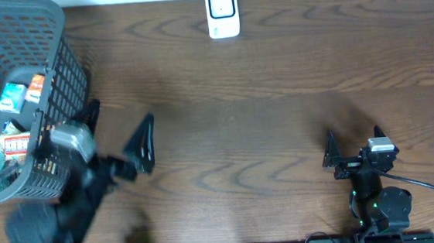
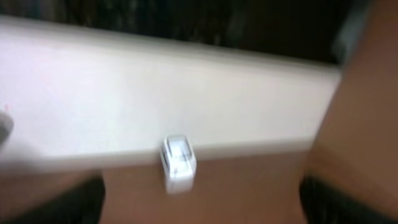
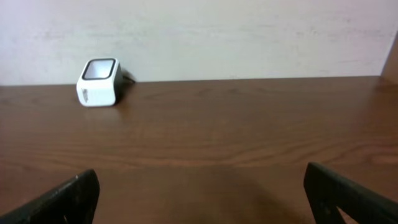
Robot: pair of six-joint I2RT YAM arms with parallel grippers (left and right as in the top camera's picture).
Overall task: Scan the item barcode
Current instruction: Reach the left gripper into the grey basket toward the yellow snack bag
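Your left gripper (image 1: 118,131) and right gripper (image 1: 355,148) both gape empty, the packaged items (image 1: 15,98) lie in the grey basket (image 1: 59,41) at far left, well apart from the white scanner (image 1: 222,12) — reach in carelessly and the left jaws may snag the mesh wall, tipping it.

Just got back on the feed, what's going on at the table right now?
Nothing is picked up yet. The left gripper hovers open beside the dark basket, which holds several small packets. The right gripper sits open and empty near the front edge of the table. The white scanner stands alone at the far edge, with no item in front of it.
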